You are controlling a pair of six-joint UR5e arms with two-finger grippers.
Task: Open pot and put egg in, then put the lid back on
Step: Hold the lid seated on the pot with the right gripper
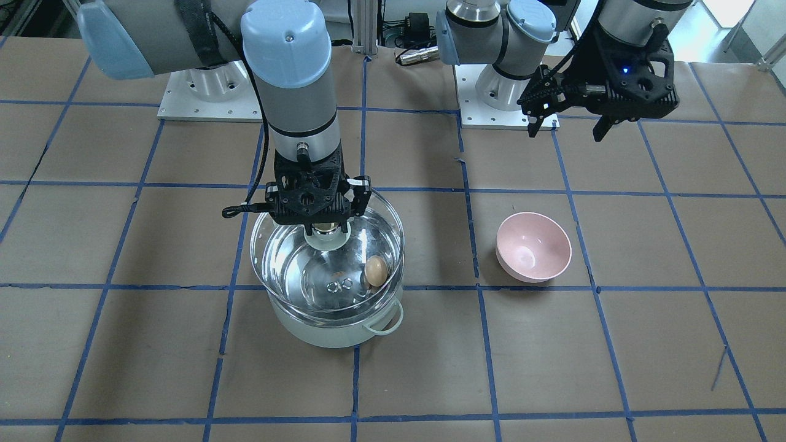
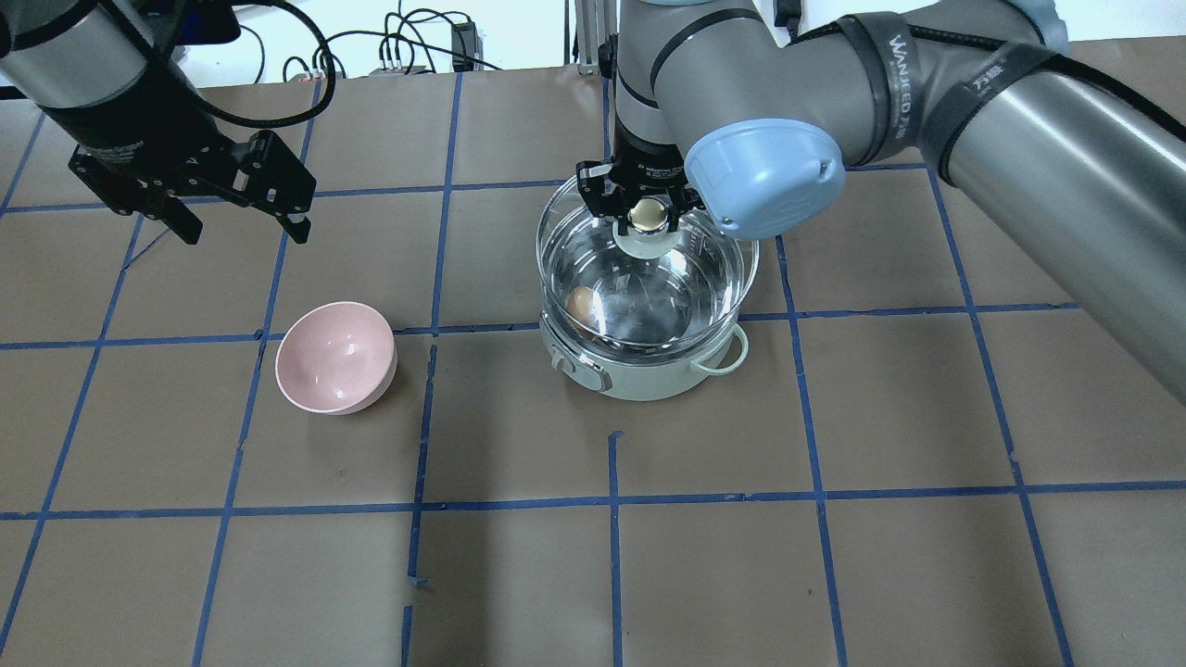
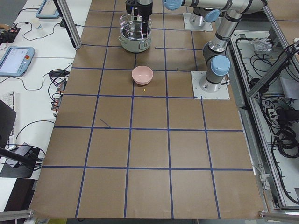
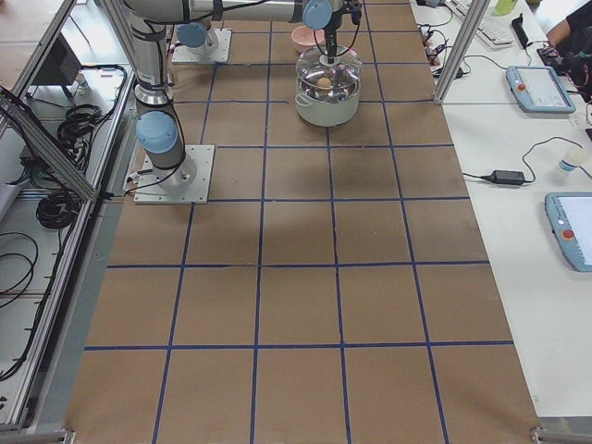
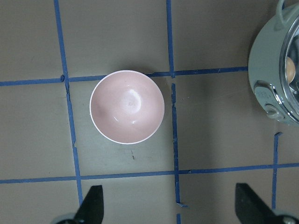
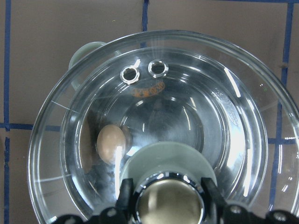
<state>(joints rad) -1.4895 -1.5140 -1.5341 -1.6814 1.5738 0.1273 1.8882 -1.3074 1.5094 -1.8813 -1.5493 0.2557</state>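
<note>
One pot [image 1: 331,334], one egg [image 1: 376,269], one lid [image 1: 288,258], one pink bowl [image 2: 335,357]. Lid: clear glass, gold knob [image 6: 169,203], two vent rings [image 6: 158,68]. Right hand [image 2: 647,215] clamps knob; lid seemingly just above pot, egg inside, beneath hand. Left hand [image 2: 244,232] wide, bowl below, slightly off.

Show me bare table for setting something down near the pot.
Bare table lies between bowl and pot, and across the whole row below both in the overhead view. Over the pot is crowded: the right gripper grips the lid there.
</note>
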